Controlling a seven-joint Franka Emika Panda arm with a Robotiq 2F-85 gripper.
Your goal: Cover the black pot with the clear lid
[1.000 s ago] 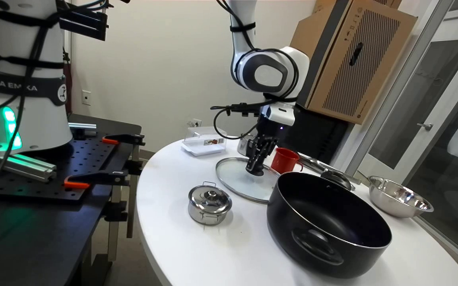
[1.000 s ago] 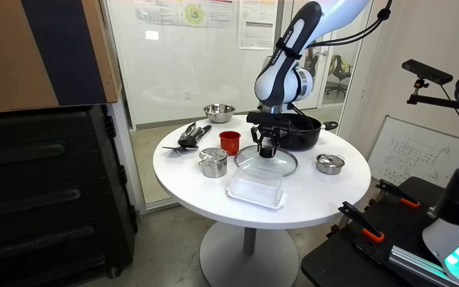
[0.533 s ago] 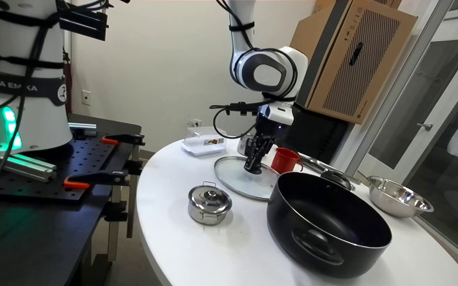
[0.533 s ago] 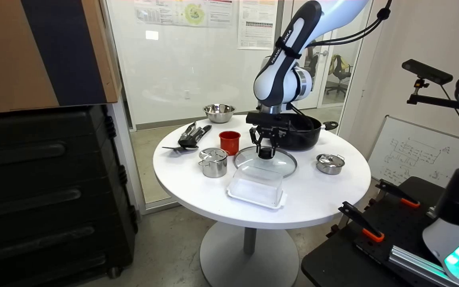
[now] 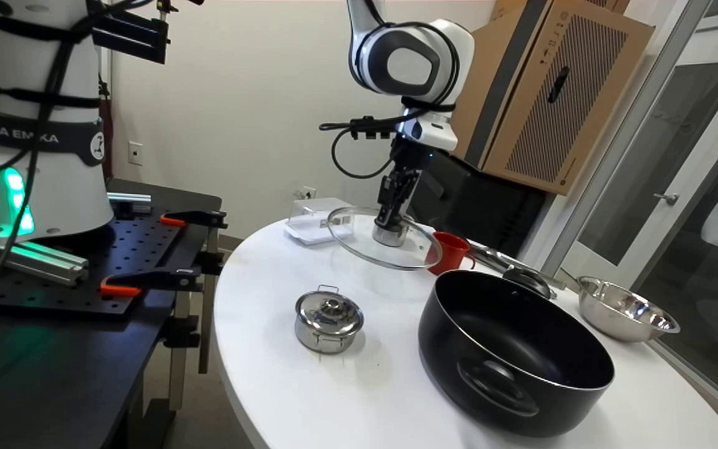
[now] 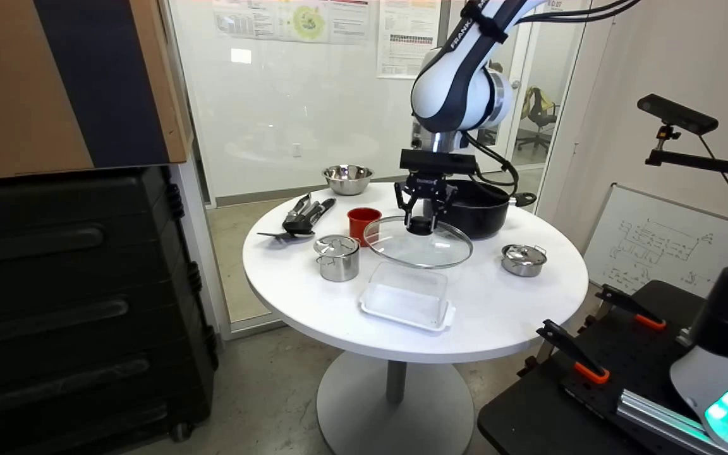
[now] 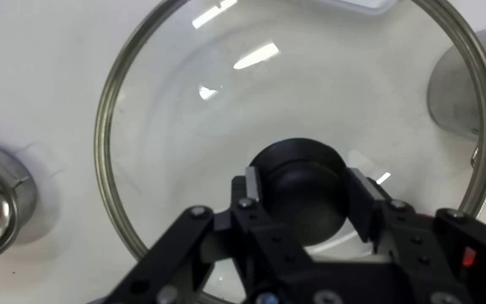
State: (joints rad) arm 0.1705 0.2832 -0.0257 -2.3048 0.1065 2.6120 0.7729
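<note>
clear lid (image 6: 419, 249) hangs above the round white table (image 6: 503, 313), jaws pinched on its dark knob (image 7: 301, 192), pale wall (image 5: 234, 106) beyond.

Bare table (image 5: 371, 393) runs between the lidded tin (image 5: 329, 324) and the black pot (image 5: 449, 343), whose mouth lies open — but the red mug (image 6: 363, 222) and tall steel pot (image 6: 339, 264) stand near the clear lid (image 6: 426, 251).

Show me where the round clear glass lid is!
In an exterior view, the lid hangs from the black gripper above the white table, left of the round black pot.
</note>
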